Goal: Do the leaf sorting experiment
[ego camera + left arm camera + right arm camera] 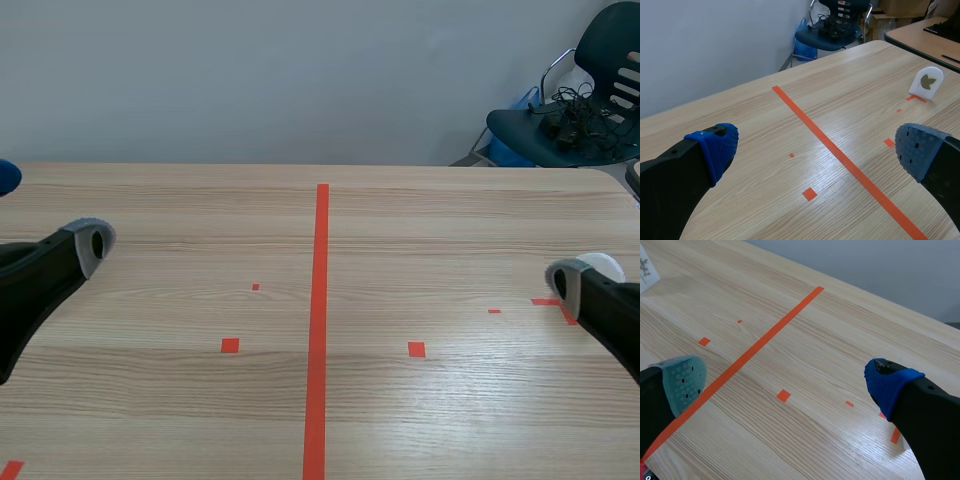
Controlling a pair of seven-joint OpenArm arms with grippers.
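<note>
A small white stand-up card (pixel 926 82) with a brown leaf shape on it stands on an orange-red mark at the table's right side. In the scene view this card (pixel 603 265) shows only partly behind my right gripper (pixel 568 284). A second white card (pixel 645 270) with a grey leaf picture stands far off at the table's left side, cut off by the right wrist view's edge. My left gripper (pixel 815 155) hovers open over the left half of the wooden table (pixel 400 230), holding nothing. My right gripper (pixel 785 382) is open too, with nothing in it. I see no loose leaves.
A dark blue chair (pixel 575 110) with cables on its seat stands past the table's far right corner. My left gripper's blue fingertip (pixel 5 177) pokes in at the scene's left edge. Another table (pixel 925 35) stands beyond the right side.
</note>
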